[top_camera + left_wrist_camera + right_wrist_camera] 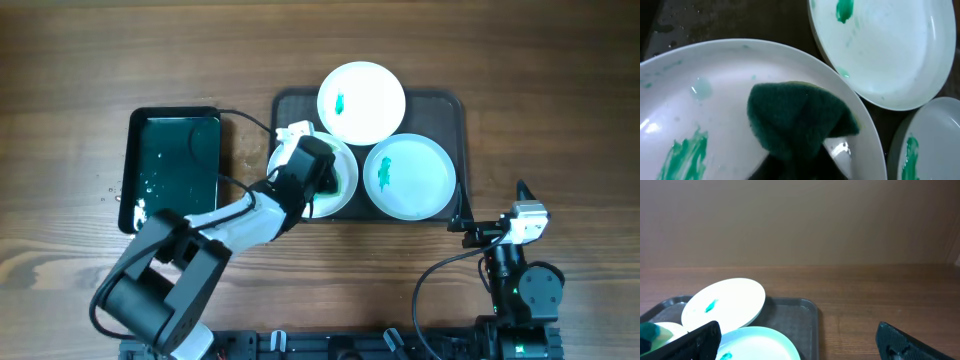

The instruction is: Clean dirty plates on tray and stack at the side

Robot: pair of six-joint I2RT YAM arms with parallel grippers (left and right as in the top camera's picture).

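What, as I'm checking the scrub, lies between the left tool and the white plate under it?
A dark green sponge, resting on the white plate beneath the left tool; the left wrist view shows it.

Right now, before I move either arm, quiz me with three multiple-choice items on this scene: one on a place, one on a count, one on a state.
1. Where is the green sponge?
A. On the pale blue plate
B. On a white plate
C. Held in the air

2. How many plates sit on the grey tray?
A. Two
B. Three
C. Four

3. The right gripper is:
A. Shut on a plate
B. Holding the sponge
C. Open and empty

Answers:
1 B: the left wrist view shows it resting on white.
2 B: the overhead shows two white and one pale blue plate.
3 C: its fingers stand wide apart with nothing between them.
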